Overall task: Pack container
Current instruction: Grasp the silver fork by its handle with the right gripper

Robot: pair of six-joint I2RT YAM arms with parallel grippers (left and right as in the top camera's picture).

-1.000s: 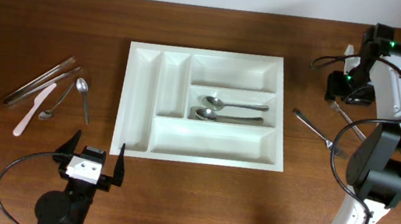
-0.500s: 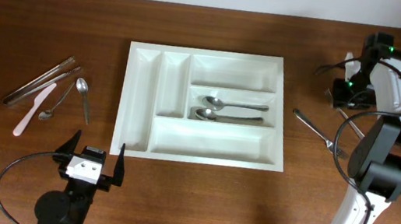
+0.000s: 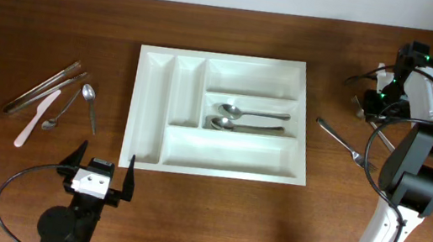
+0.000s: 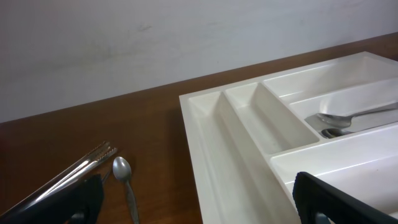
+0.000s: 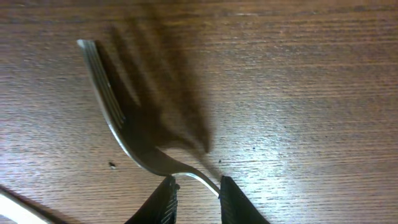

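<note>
The container [image 3: 229,151] is a white five-compartment tray in the middle of the table, also seen in the left wrist view [image 4: 249,124]. Two spoons [image 3: 244,118] lie in its middle right compartment. My right gripper [image 3: 369,103] is at the far right of the table, right of the tray. In the right wrist view it [image 5: 196,182] is part open around the neck of a metal fork [image 5: 127,137], whose tines point away, its shadow offset on the wood. My left gripper [image 3: 99,174] stands open near the front edge, at the tray's front left corner, holding nothing.
Another metal utensil [image 3: 343,140] lies on the wood just right of the tray, below my right gripper. Left of the tray lies a loose group: long metal pieces [image 3: 45,87], a pale plastic knife [image 3: 34,117] and spoons [image 3: 88,105].
My right gripper has shifted slightly right and its jaws have narrowed around the fork. The left arm has not moved.
</note>
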